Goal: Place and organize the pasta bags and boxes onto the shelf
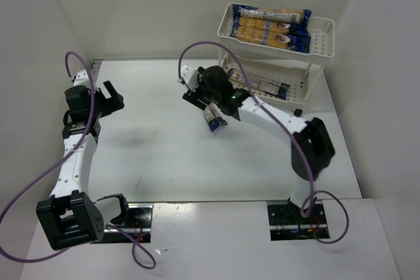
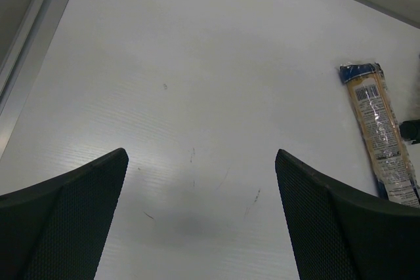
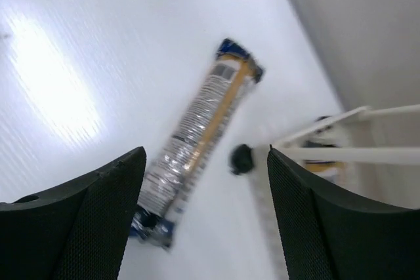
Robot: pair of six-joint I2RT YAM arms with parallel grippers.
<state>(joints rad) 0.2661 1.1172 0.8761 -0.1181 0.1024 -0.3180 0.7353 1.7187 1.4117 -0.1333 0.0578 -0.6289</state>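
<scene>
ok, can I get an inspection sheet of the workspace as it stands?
Surface: white table, faint scuffs, glare.
Job's things: shelf far right; top-tray bags lying flat; lower-tray bag; loose bag on the table beside the shelf.
Clutter: nothing seen.
Tools: left tool open, empty; right tool open above the loose bag, not gripping.
Cables: purple cables loop off both arms; the right one arcs past the shelf.
Surroundings: white walls.

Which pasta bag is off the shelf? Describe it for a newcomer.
Find the white two-tier shelf at the far right. Left of its lower tier, under the right arm, one pasta bag lies on the table. It alone rests on neither tier.
</scene>
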